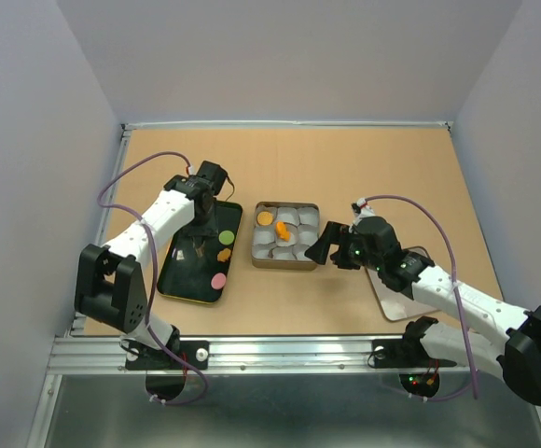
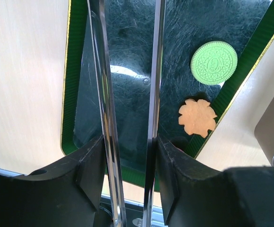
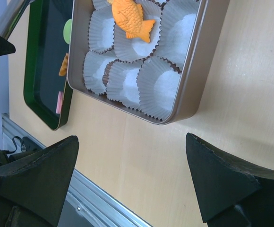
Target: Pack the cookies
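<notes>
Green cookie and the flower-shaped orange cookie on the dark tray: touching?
Apart. Left wrist view shows a strip of dark tray between the green cookie and the orange flower cookie.

The tin (image 1: 286,235) sits near the middle of the table (image 1: 364,168). Paper cups (image 3: 158,90) stand side by side inside it. A corner cookie (image 1: 265,218) lies in the tin's far-left cup and a fish cookie (image 1: 283,231) in a middle cup. Just left of the tin, not touching it, lies a tray (image 1: 179,275). Three cookies lie on the tray along the side nearest the tin: the far cookie (image 1: 226,237), the middle cookie (image 1: 224,253) and the near cookie (image 1: 218,280). The left gripper (image 1: 199,247) hangs over the tray, left of them. The right gripper (image 1: 321,243) is just right of the tin. A flat board (image 1: 392,297) lies farther right and nearer the front.
</notes>
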Motion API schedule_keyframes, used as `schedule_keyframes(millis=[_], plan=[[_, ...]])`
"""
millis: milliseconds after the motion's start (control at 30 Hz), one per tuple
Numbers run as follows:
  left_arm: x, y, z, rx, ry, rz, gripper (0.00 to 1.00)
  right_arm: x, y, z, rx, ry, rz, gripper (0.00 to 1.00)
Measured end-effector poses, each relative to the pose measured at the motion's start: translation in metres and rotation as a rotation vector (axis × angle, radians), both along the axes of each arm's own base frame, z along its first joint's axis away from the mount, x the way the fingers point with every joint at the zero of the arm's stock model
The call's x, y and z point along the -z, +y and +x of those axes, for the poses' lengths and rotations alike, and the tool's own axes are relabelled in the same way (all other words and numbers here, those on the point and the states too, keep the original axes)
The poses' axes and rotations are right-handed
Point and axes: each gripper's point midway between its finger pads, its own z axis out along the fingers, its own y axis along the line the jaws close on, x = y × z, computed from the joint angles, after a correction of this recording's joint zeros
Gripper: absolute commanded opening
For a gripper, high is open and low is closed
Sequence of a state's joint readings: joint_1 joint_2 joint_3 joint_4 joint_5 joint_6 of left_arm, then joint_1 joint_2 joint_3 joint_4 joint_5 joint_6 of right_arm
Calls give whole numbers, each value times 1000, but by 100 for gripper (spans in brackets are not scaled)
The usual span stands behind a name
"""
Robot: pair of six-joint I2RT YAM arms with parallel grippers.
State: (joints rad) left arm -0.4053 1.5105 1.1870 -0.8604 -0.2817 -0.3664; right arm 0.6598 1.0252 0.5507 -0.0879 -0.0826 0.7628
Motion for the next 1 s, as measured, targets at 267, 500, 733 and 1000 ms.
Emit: schedule_keyframes(millis=[267,500,733,1000], plan=[[0,2,1,2,4,11,52,-4,1,1,0,-13,11,99],[1,1,0,5,7,8,52,-18,1,1,2,-47,41,99],[8,0,-2,8,38,14,52,-26,0,0,2,-67,58,99],[18,3,-12,2,76,28,45,-43,-1,-2,7,-104,98,99]])
